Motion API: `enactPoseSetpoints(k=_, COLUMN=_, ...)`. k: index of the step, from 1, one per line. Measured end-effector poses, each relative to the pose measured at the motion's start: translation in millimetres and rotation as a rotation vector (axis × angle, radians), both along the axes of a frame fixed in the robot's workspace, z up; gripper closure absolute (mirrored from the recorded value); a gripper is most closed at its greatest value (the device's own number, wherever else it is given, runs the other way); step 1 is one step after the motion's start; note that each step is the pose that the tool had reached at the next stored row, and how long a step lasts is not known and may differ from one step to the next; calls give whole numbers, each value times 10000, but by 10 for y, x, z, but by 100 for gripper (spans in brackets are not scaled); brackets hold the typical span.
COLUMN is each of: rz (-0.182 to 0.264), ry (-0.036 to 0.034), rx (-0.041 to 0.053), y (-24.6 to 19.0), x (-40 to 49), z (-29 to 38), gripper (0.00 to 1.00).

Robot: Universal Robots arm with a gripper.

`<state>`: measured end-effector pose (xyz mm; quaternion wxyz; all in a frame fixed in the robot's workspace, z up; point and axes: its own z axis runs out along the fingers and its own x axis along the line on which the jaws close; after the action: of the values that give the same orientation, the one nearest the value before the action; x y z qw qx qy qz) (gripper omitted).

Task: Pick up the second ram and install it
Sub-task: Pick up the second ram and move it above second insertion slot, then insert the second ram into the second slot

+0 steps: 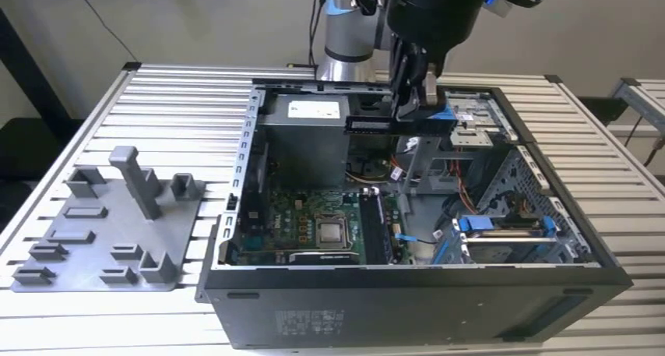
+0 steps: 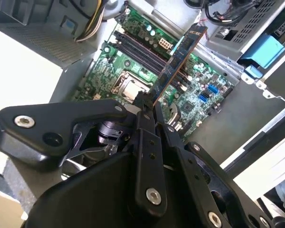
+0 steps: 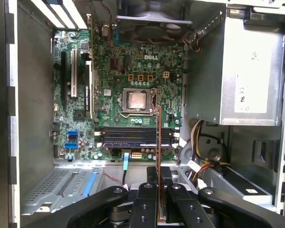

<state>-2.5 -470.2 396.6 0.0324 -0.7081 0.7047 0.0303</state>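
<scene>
The gripper has its fingers clamped narrow near the middle of the second ram, which is held clear above the motherboard and its memory slots inside the open computer case. A grey fixture plate lies on the tabletop at the exterior view's left.
</scene>
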Motion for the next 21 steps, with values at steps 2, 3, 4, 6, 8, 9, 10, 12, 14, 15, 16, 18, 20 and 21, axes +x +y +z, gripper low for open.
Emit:
enactPoseSetpoints(k=2, rz=1, ry=0, rx=0, y=44, x=5, z=-2, gripper=86)
enactPoseSetpoints(k=3, rz=1, ry=0, rx=1, y=68, x=7, z=-5, gripper=86)
enactPoseSetpoints(k=4, rz=0, ry=-1, rx=0, y=84, x=9, z=-7, gripper=86)
enactPoseSetpoints(k=6, rz=0, ry=-5, rx=2, y=106, x=9, z=-14, gripper=86)
enactPoseSetpoints(k=8, rz=1, ry=-17, rx=1, y=117, x=11, z=-20, gripper=86)
enactPoseSetpoints(k=9, rz=1, ry=-28, rx=1, y=120, x=10, z=-24, gripper=86)
enactPoseSetpoints(k=10, rz=0, ry=-38, rx=2, y=122, x=10, z=-27, gripper=86)
enactPoseSetpoints(k=12, rz=1, ry=-49, rx=1, y=125, x=11, z=-30, gripper=86)
enactPoseSetpoints(k=14, rz=0, ry=-55, rx=1, y=129, x=10, z=-32, gripper=86)
enactPoseSetpoints(k=15, rz=0, ry=-57, rx=0, y=130, x=10, z=-32, gripper=86)
enactPoseSetpoints(k=16, rz=0, ry=-58, rx=1, y=131, x=10, z=-37, gripper=86)
enactPoseSetpoints(k=18, rz=0, ry=-58, rx=0, y=131, x=10, z=-41, gripper=86)
enactPoseSetpoints(k=20, rz=0, ry=-58, rx=0, y=131, x=10, z=-41, gripper=86)
enactPoseSetpoints(k=21, rz=0, ry=-58, rx=1, y=131, x=10, z=-42, gripper=86)
